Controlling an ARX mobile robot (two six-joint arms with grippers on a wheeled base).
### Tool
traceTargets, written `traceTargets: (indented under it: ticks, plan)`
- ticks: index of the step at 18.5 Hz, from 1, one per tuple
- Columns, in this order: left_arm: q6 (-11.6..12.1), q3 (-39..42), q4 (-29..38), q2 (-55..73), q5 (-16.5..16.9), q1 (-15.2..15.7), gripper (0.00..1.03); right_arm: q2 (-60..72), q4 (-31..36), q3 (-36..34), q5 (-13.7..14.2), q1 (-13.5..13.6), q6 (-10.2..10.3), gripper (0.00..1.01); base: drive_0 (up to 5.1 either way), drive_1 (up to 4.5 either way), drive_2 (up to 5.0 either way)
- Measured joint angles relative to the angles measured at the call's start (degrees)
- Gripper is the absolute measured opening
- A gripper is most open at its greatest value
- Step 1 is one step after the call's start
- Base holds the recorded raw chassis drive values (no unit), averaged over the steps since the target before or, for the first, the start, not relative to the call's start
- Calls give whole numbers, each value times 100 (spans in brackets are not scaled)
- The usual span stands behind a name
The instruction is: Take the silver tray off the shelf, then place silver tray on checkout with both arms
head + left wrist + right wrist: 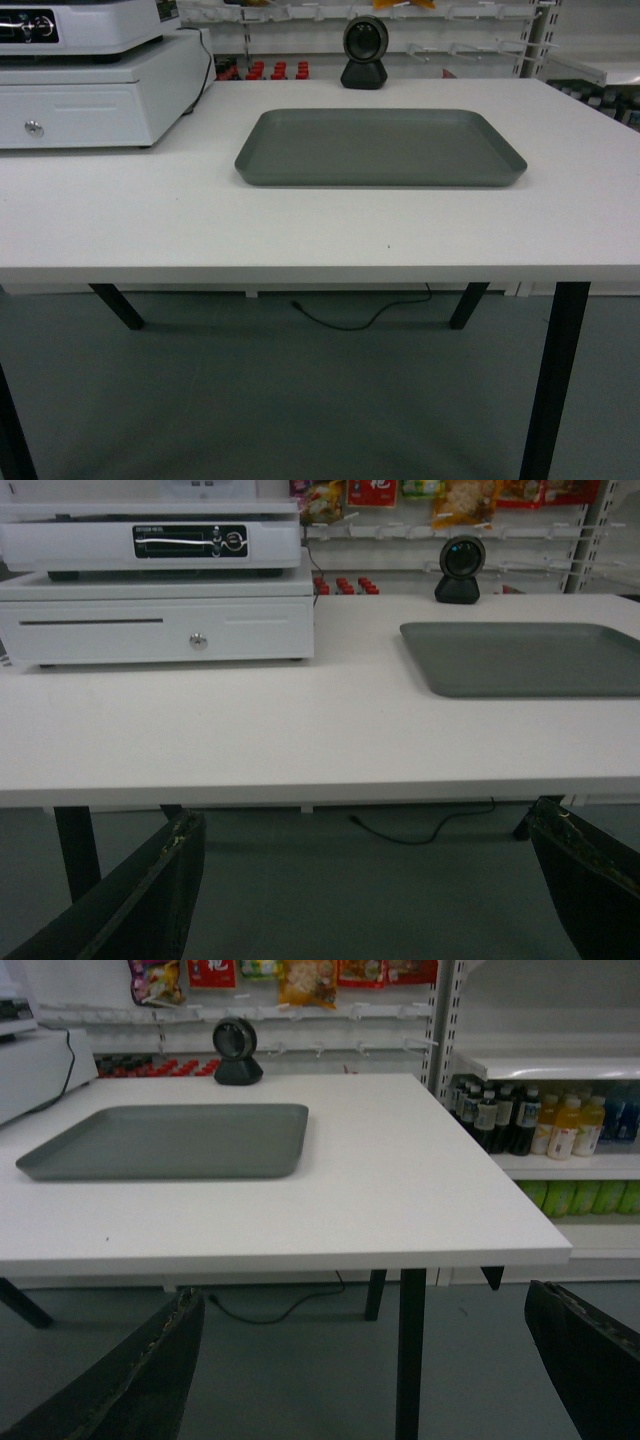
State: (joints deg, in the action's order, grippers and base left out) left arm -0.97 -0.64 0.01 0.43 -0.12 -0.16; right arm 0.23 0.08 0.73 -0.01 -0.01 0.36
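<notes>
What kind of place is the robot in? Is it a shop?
Most likely a small shop's checkout. A cash register sits on the white counter, a barcode scanner stands behind the silver tray, and shelves hold drink bottles.

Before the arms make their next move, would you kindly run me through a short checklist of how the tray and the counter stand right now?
1. Silver tray lies flat on the checkout: ok.
2. Tray sits fully on the top, clear of every edge: ok.
3. Tray stands apart from the cash drawer and the black scanner: ok.
4. Left gripper has its jaws apart and holds nothing, back off the counter's near edge: ok.
5. Right gripper likewise has its jaws apart and empty, low in front of the counter: ok.
6. Anything resting in the tray: nothing visible, ok.
</notes>
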Motion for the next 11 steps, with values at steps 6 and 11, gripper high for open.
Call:
traceTargets:
  ticks: [6, 11]
  plan:
    - [0, 0, -24, 0, 9, 0, 98, 0, -37, 0, -2, 0, 0, 98, -3, -421, 415]
    - [0, 0, 0, 0, 9, 0, 98, 0, -13, 0, -2, 0, 0, 98, -3, -421, 415]
